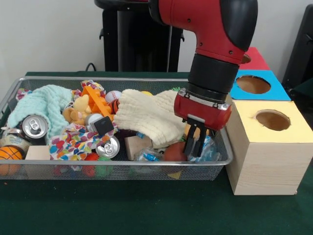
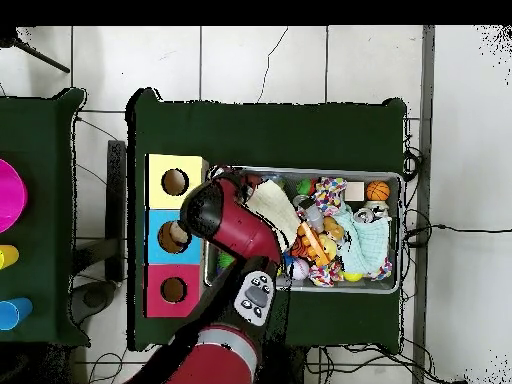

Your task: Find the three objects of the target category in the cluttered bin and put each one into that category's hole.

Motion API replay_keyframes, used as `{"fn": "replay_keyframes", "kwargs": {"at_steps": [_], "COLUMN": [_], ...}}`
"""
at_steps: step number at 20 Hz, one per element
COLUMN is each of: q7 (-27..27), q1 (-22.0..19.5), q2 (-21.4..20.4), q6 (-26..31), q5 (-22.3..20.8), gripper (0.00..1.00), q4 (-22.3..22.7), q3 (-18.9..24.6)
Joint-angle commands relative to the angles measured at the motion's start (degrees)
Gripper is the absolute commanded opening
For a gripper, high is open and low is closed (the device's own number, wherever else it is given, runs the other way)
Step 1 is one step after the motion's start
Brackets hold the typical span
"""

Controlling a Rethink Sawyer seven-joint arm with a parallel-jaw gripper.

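My gripper (image 1: 195, 143) reaches down into the right end of the wire bin (image 1: 117, 163). Its fingers stand close together and look shut, with nothing visibly held. They sit among a crinkly plastic wrapper (image 1: 209, 150) and a red ball (image 1: 173, 152), next to a cream knitted cloth (image 1: 146, 115). The bin also holds two drink cans (image 1: 33, 126) (image 1: 108, 147), a small basketball (image 1: 10, 154), a baseball (image 1: 113, 96), an orange plastic toy (image 1: 96, 100), wooden blocks (image 1: 137, 145) and a mint cloth (image 1: 41, 100). In the overhead view the arm (image 2: 232, 222) hides the gripper and the bin's right end.
Three boxes with round holes stand beside the bin: yellow (image 1: 272, 120) (image 2: 175, 181), blue (image 1: 253, 84) (image 2: 172, 236) and red (image 1: 254, 58) (image 2: 173, 290). The yellow box stands tight against the bin's right wall. A heart-print cloth (image 1: 73, 142) lies in the bin's middle.
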Motion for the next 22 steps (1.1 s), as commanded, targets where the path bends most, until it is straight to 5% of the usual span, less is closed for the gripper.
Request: {"fn": "replay_keyframes", "kwargs": {"at_steps": [1,11,22], "q7": [17.68,17.1,16.5], "q1": [11.22,10.74,13.02], "q2": [9.72,8.23,4.98], "q6": [15.9,11.09,14.94], "q5": [4.33,6.19,5.55], "gripper": [0.0,0.0,0.0], "q4": [-6.51,-2.52,-0.76], "q3": [-8.43,-5.01,-10.28]}}
